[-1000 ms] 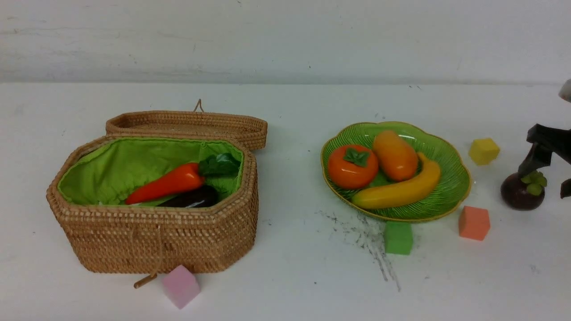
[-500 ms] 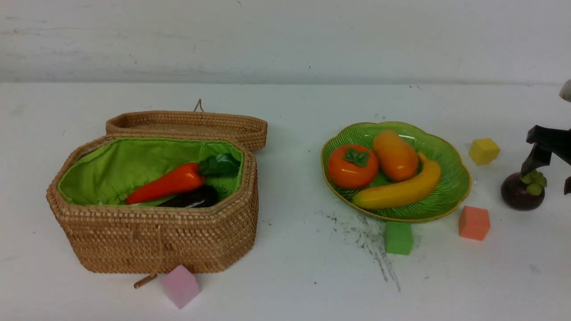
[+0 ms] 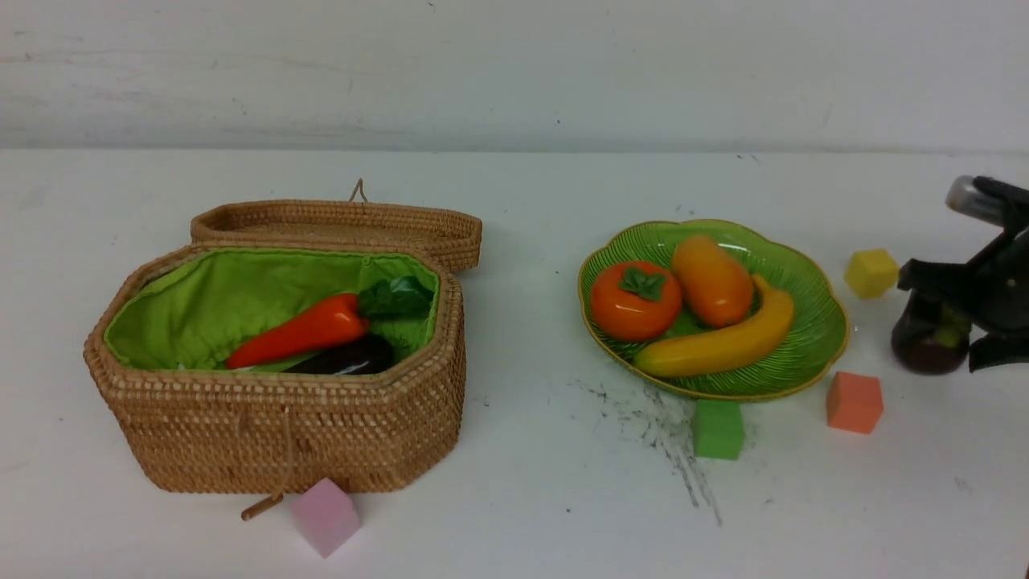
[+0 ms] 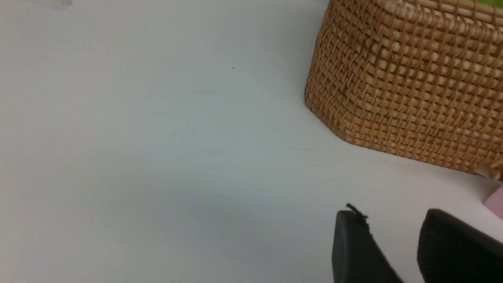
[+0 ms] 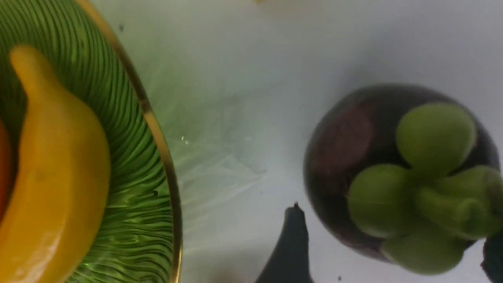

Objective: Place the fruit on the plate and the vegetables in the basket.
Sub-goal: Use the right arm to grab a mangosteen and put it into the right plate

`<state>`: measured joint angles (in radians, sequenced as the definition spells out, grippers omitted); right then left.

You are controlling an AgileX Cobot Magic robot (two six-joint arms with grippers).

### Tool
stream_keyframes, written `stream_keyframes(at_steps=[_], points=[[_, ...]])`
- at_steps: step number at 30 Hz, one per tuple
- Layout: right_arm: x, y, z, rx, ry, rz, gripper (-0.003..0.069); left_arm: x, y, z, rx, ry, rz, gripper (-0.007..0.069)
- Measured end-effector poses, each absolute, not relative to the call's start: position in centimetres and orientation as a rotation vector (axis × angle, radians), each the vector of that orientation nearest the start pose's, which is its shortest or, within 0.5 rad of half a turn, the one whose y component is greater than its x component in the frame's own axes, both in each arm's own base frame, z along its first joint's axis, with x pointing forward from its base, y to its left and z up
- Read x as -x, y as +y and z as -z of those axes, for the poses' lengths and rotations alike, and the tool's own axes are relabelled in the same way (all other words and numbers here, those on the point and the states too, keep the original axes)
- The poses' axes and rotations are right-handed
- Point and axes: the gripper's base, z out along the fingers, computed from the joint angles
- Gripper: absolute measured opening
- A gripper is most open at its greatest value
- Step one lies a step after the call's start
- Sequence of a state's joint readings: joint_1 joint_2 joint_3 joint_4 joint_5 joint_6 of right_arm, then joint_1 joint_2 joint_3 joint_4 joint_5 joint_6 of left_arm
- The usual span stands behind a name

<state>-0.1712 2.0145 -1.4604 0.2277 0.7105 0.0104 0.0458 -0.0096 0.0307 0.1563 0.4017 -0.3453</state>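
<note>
Mangosteen point(image 3: 924, 342) between right gripper point(image 3: 953, 318) open jaws

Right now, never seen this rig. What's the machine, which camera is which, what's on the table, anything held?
It is a robot with two arms, each ending in a two-finger gripper. One camera looks forward from between the arms; one sits on each wrist.

On the table: the basket with red pepper and eggplant; the plate with persimmon, mango and banana; loose foam cubes.

The right gripper stands open around the mangosteen, which sits on the table, not gripped. The left gripper holds nothing, jaws slightly apart beside the basket.
</note>
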Motion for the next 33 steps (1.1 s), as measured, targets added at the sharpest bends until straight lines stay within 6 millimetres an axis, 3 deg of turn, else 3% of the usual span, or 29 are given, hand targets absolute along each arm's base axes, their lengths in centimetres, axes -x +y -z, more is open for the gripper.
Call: stream_keyframes(at_steps=[7,14,20,27,31,33], points=[[-42.7,-5.6,-17.0,-0.395,2.71,-0.159,0.0598,-5.2,0.8,-16.8,0.275,1.882,0.048,0.0239],[-42.4,-5.8,-16.9,-0.437,2.74,-0.14,0.0595,-5.2,0.8,-16.8,0.275,1.882,0.048,0.0239],[-42.4,-5.6,-18.3,-0.435,2.788,-0.157,0.0619,-5.2,0.8,-16.8,0.275,1.882,0.048,0.0239],[-44.1,-5.9,-21.7,-0.418,2.692,-0.158,0.0627,-5.2,0.8,-16.8,0.275,1.882,0.048,0.0239],[-44.4,-5.9,-21.4,-0.402,2.696,-0.152,0.0627,-5.2,0.8,-16.8,0.275,1.882,0.048,0.0239],[-44.7,-6.0,-20.1,-0.396,2.728,-0.143,0.0623,-5.2,0.8,-16.8,0.275,1.882,0.048,0.0239]])
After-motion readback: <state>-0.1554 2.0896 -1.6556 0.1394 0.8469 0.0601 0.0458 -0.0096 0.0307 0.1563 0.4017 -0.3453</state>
